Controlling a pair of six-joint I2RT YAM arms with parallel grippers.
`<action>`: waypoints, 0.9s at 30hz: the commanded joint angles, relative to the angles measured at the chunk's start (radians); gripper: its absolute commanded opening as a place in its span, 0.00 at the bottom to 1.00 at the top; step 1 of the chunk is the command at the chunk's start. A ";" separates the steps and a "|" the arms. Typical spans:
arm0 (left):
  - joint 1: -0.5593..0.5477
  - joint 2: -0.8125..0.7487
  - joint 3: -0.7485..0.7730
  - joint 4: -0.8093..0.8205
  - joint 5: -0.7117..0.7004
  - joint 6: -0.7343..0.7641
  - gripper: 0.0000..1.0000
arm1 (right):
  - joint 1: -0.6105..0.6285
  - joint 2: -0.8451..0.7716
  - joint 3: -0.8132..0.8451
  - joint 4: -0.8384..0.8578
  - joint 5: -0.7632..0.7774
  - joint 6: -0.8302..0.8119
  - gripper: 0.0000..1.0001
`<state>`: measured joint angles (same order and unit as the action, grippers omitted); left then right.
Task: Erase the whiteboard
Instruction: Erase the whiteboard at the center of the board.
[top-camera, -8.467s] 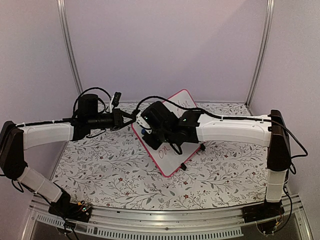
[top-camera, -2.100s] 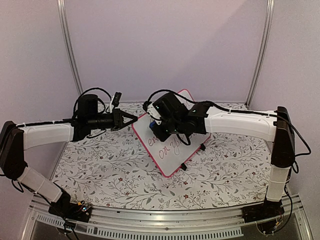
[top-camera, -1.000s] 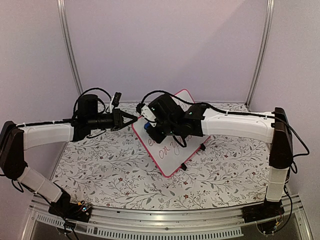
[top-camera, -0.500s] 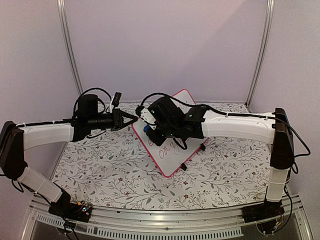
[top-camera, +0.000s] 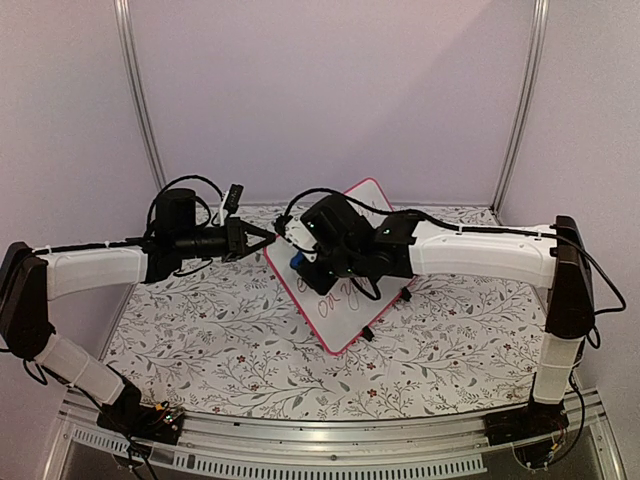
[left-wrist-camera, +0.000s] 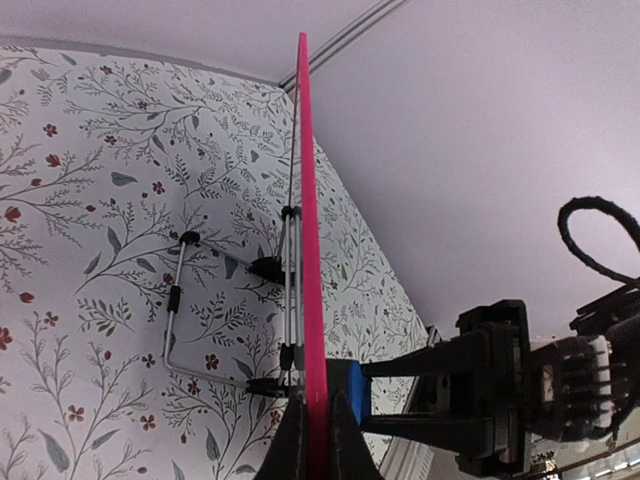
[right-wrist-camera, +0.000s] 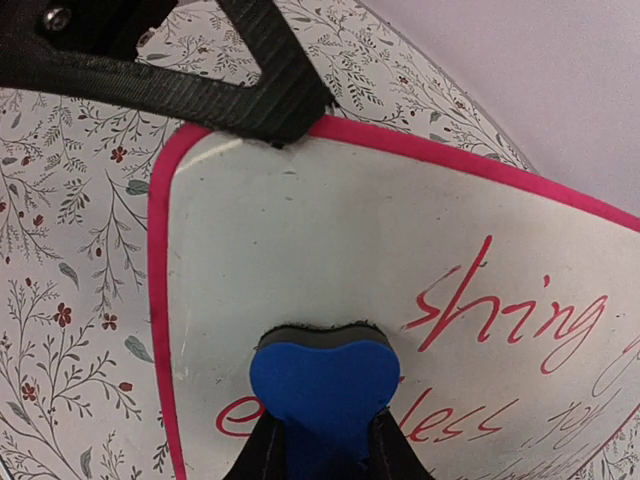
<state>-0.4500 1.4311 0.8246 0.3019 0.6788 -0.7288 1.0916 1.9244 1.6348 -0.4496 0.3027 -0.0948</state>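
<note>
Whiteboard, small and rectangular with a rounded pink-red frame (top-camera: 336, 320), stands propped on edge at the rear middle of the flower-printed tablecloth (top-camera: 220, 345), its top corner close to the back wall. The left gripper (top-camera: 268, 236) is clamped on the frame's left edge. The right gripper (top-camera: 299, 262) is closed around a small blue eraser block (top-camera: 295, 261) set against the board's upper left face. Bare cloth lies open in front of the board and to both sides.

From the left wrist, the whiteboard (left-wrist-camera: 305, 200) shows edge-on as a thin pink line, with the left gripper (left-wrist-camera: 313, 445) pinching its near end between closed fingers. A thin wire stand (left-wrist-camera: 175, 300) and two black clip feet (left-wrist-camera: 268, 268) sit on the board's back side. The eraser (left-wrist-camera: 355, 390) touches the opposite face, held by the right gripper (left-wrist-camera: 400, 392).

From the right wrist, the right gripper (right-wrist-camera: 322, 450) grips the eraser (right-wrist-camera: 322, 385), whose dark pad meets the white surface (right-wrist-camera: 330, 250) near the left frame edge. Red handwriting (right-wrist-camera: 510, 315) runs to the right and below. The left gripper (right-wrist-camera: 285, 128) bites the upper frame edge.
</note>
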 joint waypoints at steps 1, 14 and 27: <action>-0.027 -0.012 0.002 0.043 0.062 0.018 0.00 | -0.053 -0.065 0.026 0.005 0.009 0.013 0.05; -0.028 -0.011 0.004 0.044 0.065 0.018 0.00 | -0.095 0.011 0.155 -0.035 0.002 -0.017 0.05; -0.027 -0.009 0.004 0.046 0.067 0.016 0.00 | -0.095 0.051 0.149 -0.049 -0.051 -0.010 0.05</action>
<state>-0.4519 1.4311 0.8246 0.3019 0.6888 -0.7292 0.9947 1.9491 1.7683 -0.4866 0.2775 -0.1055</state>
